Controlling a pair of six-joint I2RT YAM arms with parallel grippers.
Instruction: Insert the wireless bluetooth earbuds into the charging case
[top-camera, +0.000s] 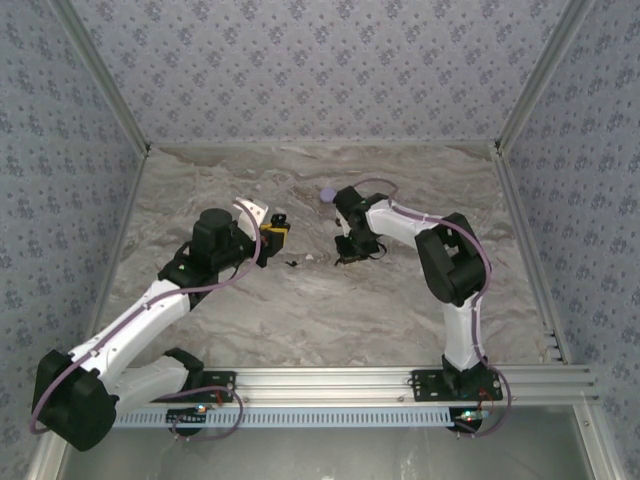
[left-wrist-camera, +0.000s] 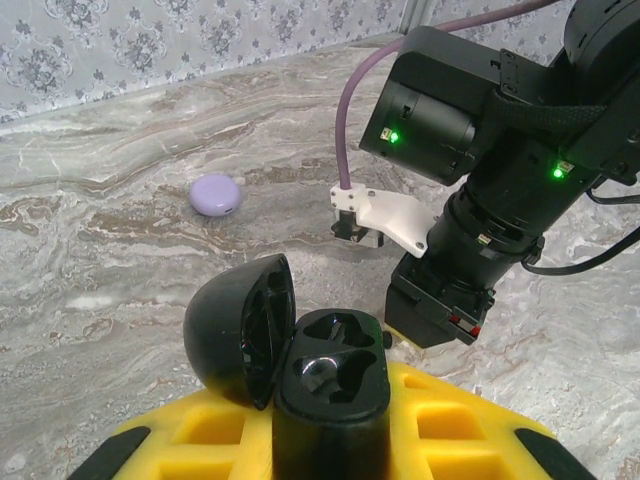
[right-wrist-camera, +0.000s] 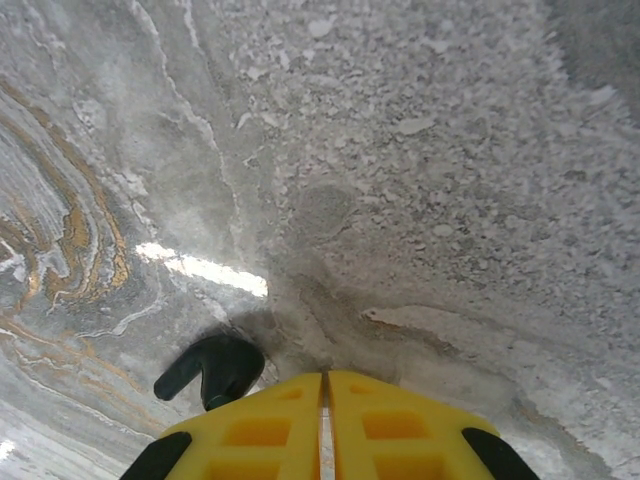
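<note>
L tool (left-wrist-camera: 330, 445) clamps open blk case (left-wrist-camera: 330, 375); R-wrist view: blk bud (right-wrist-camera: 215, 367).

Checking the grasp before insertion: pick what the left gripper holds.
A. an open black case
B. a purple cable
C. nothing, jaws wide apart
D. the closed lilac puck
A: the left gripper clamps the black case, its lid swung open, while the lilac puck lies apart on the table.

Black case (left-wrist-camera: 300, 370), marbled table (left-wrist-camera: 120, 250), floral walls (left-wrist-camera: 100, 45)
</note>
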